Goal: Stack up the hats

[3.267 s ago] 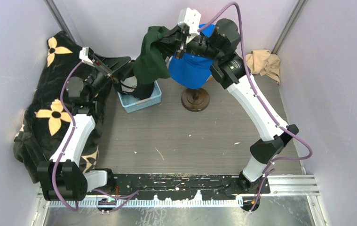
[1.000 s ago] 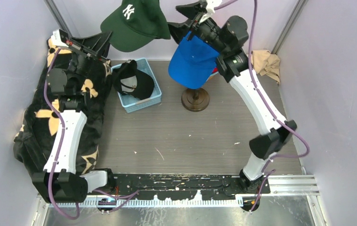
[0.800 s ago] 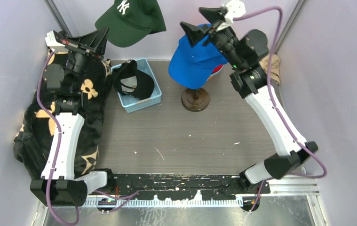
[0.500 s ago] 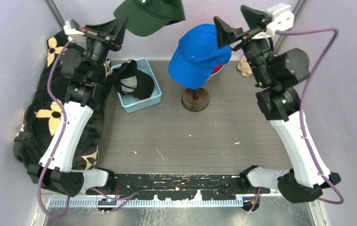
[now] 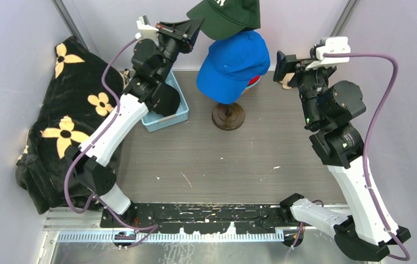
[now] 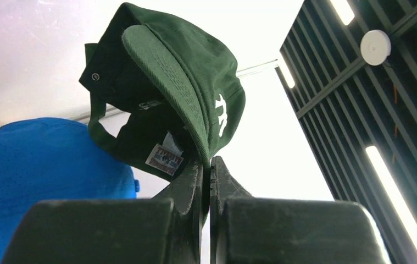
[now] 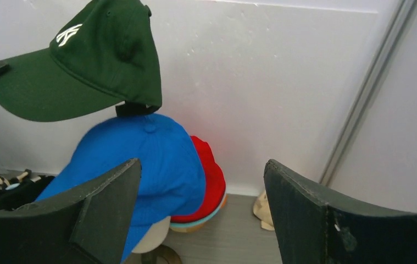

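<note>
1. Green cap (image 5: pixel 225 15) hangs at top centre, just above the blue cap (image 5: pixel 231 63), carried over from the upper left.
2. Left claw (image 6: pixel 206 165) pinches its brim; right claw (image 7: pixel 201 165) gapes wide, empty.
3. We judge lowering it comes next.

A robotics lab test cell: plain pale panels (image 5: pixel 393 66) on aluminium posts (image 5: pixel 342 19) enclose a grey bench (image 5: pixel 222 159). The left arm (image 5: pixel 112 124) and right arm (image 5: pixel 354 181) are bolted to a black rail (image 5: pixel 217 212) at 6 o'clock. Overhead, a black slatted ceiling (image 6: pixel 349 104) carries strip lights (image 6: pixel 393 190).
</note>
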{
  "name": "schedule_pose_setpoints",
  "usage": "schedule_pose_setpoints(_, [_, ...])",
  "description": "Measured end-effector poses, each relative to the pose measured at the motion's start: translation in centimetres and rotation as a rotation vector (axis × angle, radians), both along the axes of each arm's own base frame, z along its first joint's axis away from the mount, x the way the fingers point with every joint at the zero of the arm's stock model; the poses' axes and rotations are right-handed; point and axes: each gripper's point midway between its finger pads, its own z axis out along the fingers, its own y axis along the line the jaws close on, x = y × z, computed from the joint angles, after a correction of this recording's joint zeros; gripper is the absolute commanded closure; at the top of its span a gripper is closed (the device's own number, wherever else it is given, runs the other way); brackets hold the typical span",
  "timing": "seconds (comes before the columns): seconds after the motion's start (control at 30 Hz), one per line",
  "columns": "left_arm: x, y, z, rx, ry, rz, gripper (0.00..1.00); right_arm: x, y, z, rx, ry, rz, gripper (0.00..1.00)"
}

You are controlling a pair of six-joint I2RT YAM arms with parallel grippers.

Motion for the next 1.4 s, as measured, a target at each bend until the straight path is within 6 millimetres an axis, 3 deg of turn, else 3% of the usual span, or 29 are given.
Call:
schedule_pose_setpoints(0.13, [1.0, -2.3, -1.0, 0.009, 0.015, -0.006, 1.00, -0.7, -1.1, -1.2, -0.001, 0.027, -0.039, 0.09])
schedule_pose_setpoints(0.43, [0.5, -7.5, -0.4, -0.001, -0.016, -0.067, 1.00, -2.0, -3.5, -2.1, 0.007, 0.048, -0.129, 0.06])
schedule_pose_setpoints(0.6, [0.2, -8.9, 0.7, -0.022, -0.038, -0.086, 1.00, -2.6, -4.5, -3.1, 0.005, 0.066, -0.170, 0.05])
schedule_pose_setpoints(0.87, [0.0, -9.9, 0.1, -0.029, -0.029, -0.087, 1.00, -3.6, -5.7, -3.0, 0.017, 0.058, -0.210, 0.05])
schedule_pose_setpoints(1.0, [0.3, -10.3, -1.4, -0.026, -0.012, -0.074, 1.00, -4.2, -6.2, -2.7, 0.023, 0.047, -0.221, 0.05])
schedule_pose_setpoints(1.23, [0.9, -11.6, -7.3, 0.038, 0.062, -0.027, 1.00, -4.4, -6.4, -3.2, 0.020, 0.052, -0.224, 0.05])
schedule_pose_setpoints(1.4, [-0.4, -11.3, -7.5, 0.029, 0.037, 0.014, 1.00, -4.3, -6.3, -3.6, 0.013, 0.061, -0.224, 0.05])
